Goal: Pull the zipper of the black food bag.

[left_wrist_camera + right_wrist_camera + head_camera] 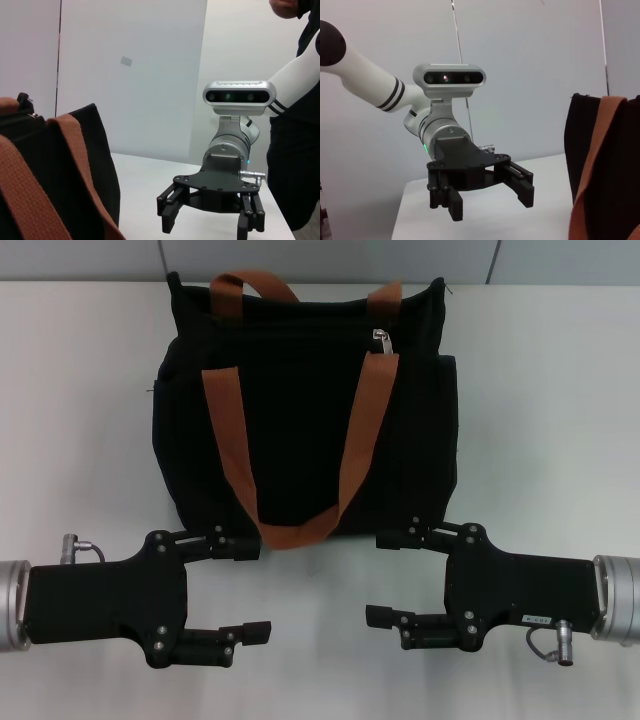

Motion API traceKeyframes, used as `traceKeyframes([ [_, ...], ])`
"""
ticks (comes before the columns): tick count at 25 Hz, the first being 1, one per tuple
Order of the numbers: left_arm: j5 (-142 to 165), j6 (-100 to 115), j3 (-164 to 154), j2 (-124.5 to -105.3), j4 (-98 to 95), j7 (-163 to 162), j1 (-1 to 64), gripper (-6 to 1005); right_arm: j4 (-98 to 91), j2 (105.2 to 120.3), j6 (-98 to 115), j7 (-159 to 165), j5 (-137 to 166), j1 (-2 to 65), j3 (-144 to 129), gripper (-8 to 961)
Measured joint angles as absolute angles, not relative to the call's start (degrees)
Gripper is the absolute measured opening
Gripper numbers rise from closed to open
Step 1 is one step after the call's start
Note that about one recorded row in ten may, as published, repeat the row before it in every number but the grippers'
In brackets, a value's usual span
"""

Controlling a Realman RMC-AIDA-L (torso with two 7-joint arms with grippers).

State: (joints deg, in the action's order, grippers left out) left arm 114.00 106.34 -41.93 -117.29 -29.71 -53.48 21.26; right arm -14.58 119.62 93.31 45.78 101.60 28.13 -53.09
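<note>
Both end effectors sit nearest the head camera, low over the worktop (80,400) and pointing inward at each other: the left end effector (255,588) on the left, the right end effector (385,578) on the right, each with its fingers spread wide and holding nothing. Each upper finger reaches close to the bag's near edge; whether it touches cannot be told. Beyond them the bag (300,400) rests on the worktop, with one brown strap (345,465) looping down its front and a second strap (250,285) at the far rim. The metal pull (381,340) shows near the top, toward the right side, hanging just beside where the strap meets the rim. Whether the zipper is open or closed cannot be read from here, so this fits either end of the job. The pull is small and shiny, so fingers closing on it could slip off or pinch the strap instead. The bag is soft and light, so tugging with nothing bracing it would likely drag or tip it rather than run the slider. Fabric bunching under the slider could jam it.
</note>
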Motion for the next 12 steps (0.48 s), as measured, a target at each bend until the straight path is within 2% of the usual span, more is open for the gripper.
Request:
traceKeyframes([
  [12, 114.0, 106.3, -41.9, -117.33, -29.7, -53.4, 21.3, 813, -14.6, 119.62, 93.2, 45.8, 101.6, 28.5, -53.1, 809],
])
